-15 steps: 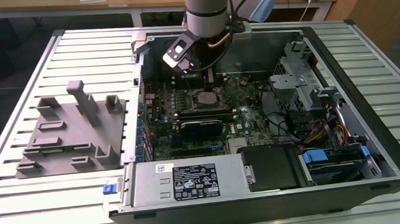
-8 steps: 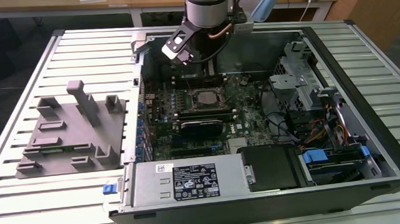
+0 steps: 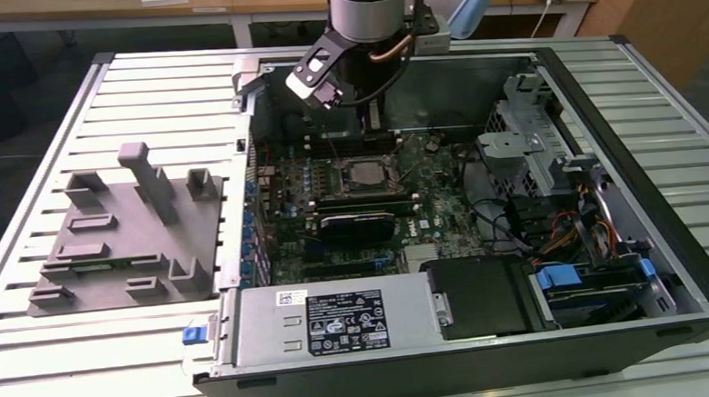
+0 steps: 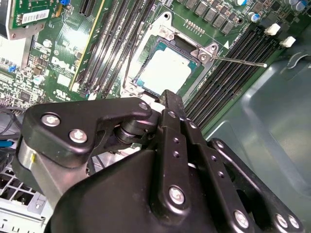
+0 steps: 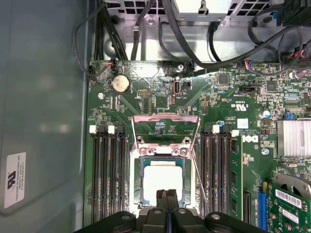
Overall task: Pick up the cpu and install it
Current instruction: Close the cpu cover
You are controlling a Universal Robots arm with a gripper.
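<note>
Slatted tabletop (image 3: 37, 160) carries open computer case (image 3: 461, 368). cpu (image 5: 163, 178) sits in socket (image 5: 160, 159); retention frame (image 5: 165, 117) above socket stands raised (unlatched). Gripper (image 5: 166, 194) over cpu's edge, fingers pressed together, empty. Seating looks done, clamping not.

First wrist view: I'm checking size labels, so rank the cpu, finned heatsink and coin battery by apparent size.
1. cpu and finned heatsink: about alike, unranked; the pincer covers part of the cpu, the picture's edge cuts the heatsink.
2. coin battery, clearly smallest.
</note>
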